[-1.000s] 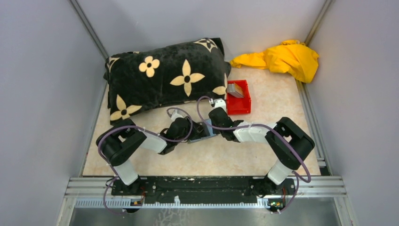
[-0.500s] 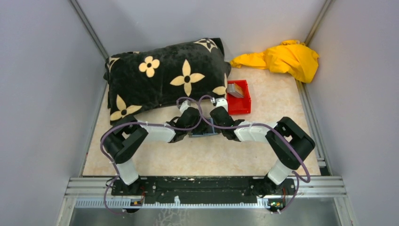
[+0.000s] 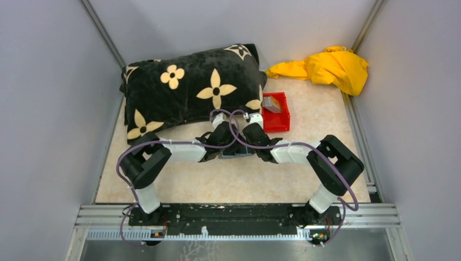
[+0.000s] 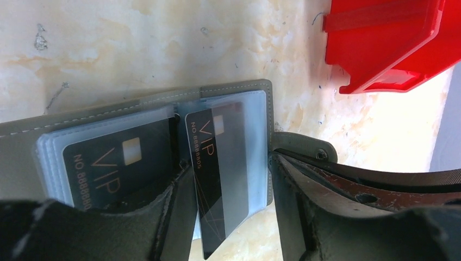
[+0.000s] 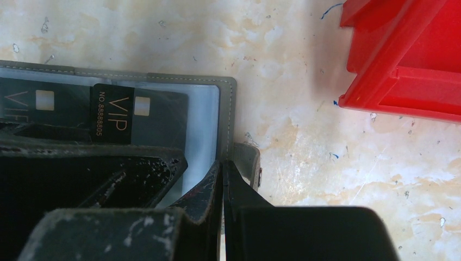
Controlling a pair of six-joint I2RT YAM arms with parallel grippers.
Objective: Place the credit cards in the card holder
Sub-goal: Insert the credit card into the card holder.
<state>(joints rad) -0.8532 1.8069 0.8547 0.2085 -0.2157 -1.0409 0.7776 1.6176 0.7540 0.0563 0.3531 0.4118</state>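
Grey card holder (image 4: 234, 88) partly cut off; left jaws parted around card (image 4: 220, 174), right jaws closed.

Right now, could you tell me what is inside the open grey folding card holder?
In clear plastic sleeves: a black VIP card on the left page, a second black card sticking out on the right. Sleeves stacked beneath hide their contents.

I've got the card holder (image 4: 234, 89) open on the table (image 3: 228, 185), cards (image 4: 223, 157) in its sleeves (bin (image 3: 275, 120) just behind-right, pillow (image 3: 190, 89) behind-left, cloth (image 3: 326, 65) in the far right corner).
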